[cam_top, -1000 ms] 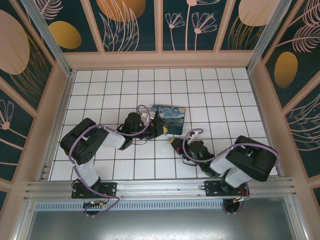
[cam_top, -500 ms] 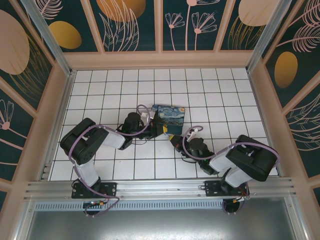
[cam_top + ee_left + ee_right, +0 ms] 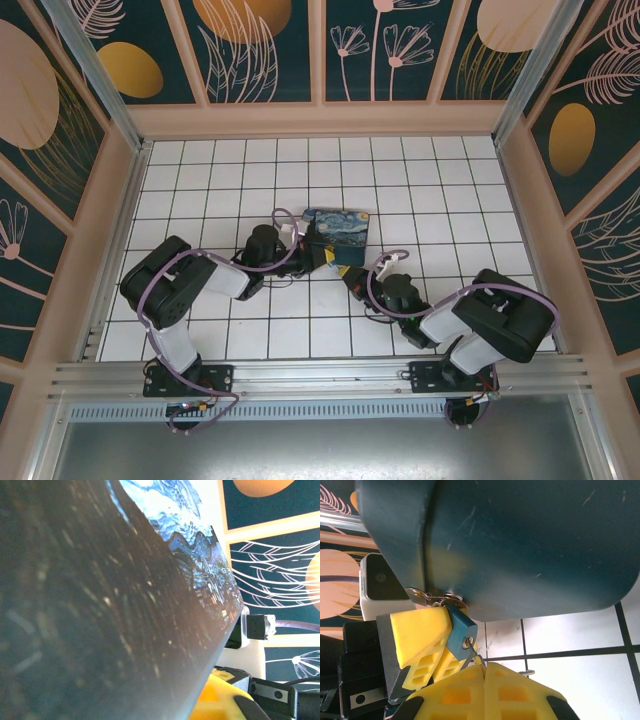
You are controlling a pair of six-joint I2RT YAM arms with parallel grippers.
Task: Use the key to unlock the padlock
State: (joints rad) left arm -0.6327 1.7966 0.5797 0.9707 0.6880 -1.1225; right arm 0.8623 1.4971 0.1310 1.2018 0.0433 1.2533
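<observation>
In the right wrist view the small bluish padlock (image 3: 460, 626) hangs from a ring under the dark Starry Night box (image 3: 530, 545). It sits pinched between the yellow fingers (image 3: 417, 632) of my left gripper (image 3: 323, 258). My right gripper (image 3: 484, 669) is shut on the thin grey key (image 3: 476, 654), whose tip sits in the padlock's keyhole. From above, both grippers meet at the box's near edge, with my right gripper (image 3: 352, 280) just below the left one. The box's printed side (image 3: 125, 605) looms close in the left wrist view.
The box (image 3: 337, 230) stands mid-floor on the white tiled surface (image 3: 450, 190). Patterned walls enclose the floor on three sides, and an aluminium rail (image 3: 320, 375) runs along the near edge. Purple cables loop over both arms.
My right gripper has edged up and left toward the left gripper and the box. The box has hardly moved. The left arm has hardly moved.
</observation>
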